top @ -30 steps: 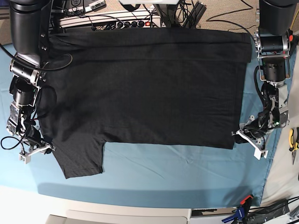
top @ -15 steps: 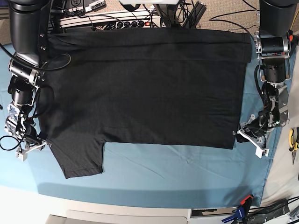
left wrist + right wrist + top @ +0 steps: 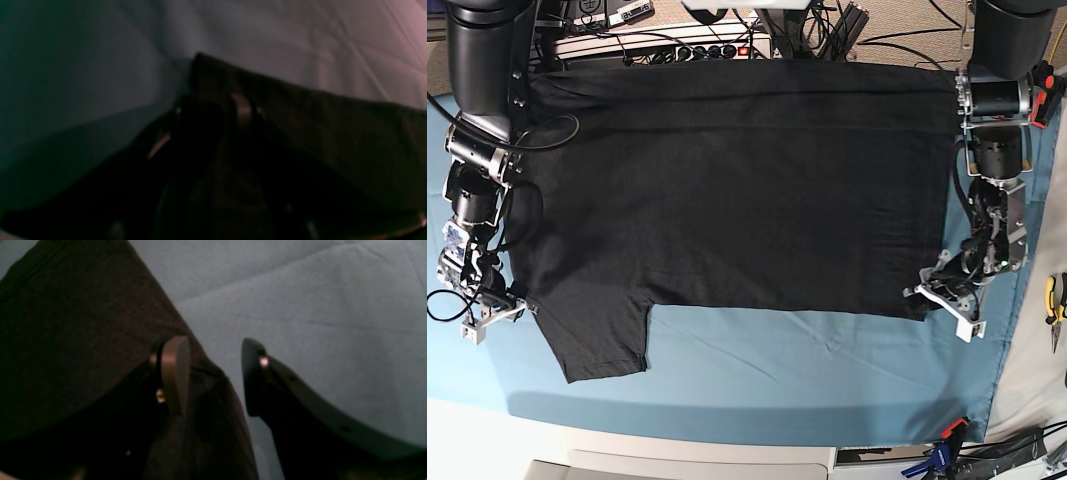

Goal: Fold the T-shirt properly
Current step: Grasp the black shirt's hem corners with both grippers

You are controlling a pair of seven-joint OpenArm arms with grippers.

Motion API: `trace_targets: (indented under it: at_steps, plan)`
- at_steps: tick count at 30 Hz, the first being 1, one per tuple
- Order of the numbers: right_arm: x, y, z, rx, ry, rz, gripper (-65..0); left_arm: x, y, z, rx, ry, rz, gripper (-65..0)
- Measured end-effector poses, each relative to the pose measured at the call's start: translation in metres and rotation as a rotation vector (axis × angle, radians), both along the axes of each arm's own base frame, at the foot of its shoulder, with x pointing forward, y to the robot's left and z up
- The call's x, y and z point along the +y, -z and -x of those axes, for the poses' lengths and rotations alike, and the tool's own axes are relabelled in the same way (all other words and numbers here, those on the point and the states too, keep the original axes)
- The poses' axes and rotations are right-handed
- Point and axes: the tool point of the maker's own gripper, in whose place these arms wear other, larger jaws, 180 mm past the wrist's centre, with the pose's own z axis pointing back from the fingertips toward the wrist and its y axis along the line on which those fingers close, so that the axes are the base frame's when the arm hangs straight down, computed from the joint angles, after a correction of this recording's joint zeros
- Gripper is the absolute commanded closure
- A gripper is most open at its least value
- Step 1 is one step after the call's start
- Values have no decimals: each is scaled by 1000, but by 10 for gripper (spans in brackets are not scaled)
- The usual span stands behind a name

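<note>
Flanking the T-shirt (image 3: 737, 190): yellow pliers (image 3: 1055, 300) right, cables (image 3: 707, 30) behind.

No legible text, labels or numbers anywhere.

The T-shirt (image 3: 737, 190) is large, black and short-sleeved, lying spread flat with its plain side up; no print shows. It runs sideways across the scene, its long edges at the far and near sides. The far edge runs close along the far side, with a narrow band along it. One sleeve (image 3: 595, 335) juts toward the near side at the left, its hem cut square. The near right corner (image 3: 927, 300) looks slightly lifted. In the left wrist view, dark cloth (image 3: 300, 133) rises in a fold. In the right wrist view, the fabric edge (image 3: 83, 323) appears dark brown
</note>
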Motion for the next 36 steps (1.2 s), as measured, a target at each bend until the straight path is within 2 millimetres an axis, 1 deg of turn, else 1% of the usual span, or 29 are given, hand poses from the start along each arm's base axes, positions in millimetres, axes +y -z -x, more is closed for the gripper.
trace_targets:
  at_steps: [2, 5, 6, 8, 9, 12, 17, 23, 27, 30, 32, 36]
  plan:
    - [0, 7, 5, 5, 0, 3, -258, -4, -1, -1, -7, 10, 7, -209]
    - [-1, 19, 14, 19, 0, 9, -258, -5, -1, 0, -8, 18, 8, -201]
    - [-2, 22, 17, 19, 2, 12, -258, -5, -1, 0, -8, 18, 7, -168]
    - [-2, 26, 20, 10, 3, 18, -257, -5, 0, 0, -5, 18, 4, -48]
    - [-3, 27, 20, 7, 3, 20, -257, -5, 1, 1, 0, 18, 4, 0]
    - [-4, 27, 21, 4, 7, 23, -231, -5, 2, 2, 2, 17, 5, 0]
    - [-5, 26, 20, -12, 12, 30, -232, -5, 2, 2, 2, 17, 5, 0]
    - [-9, 19, 15, -53, 27, 47, -237, -5, 2, 2, 2, 17, 5, 0]
    - [-6, 8, 5, -110, 60, -18, -326, -5, 2, 2, 2, 17, 5, 0]
    - [-3, -2, -3, -141, 58, -38, -327, -5, 2, 2, 2, 18, 5, 0]
    - [-2, -5, -6, -159, 67, -58, -327, -5, 2, 2, 2, 18, 4, 0]
    - [0, -3, -5, -152, 71, -76, -327, -4, 2, 2, 3, 19, 1, 0]
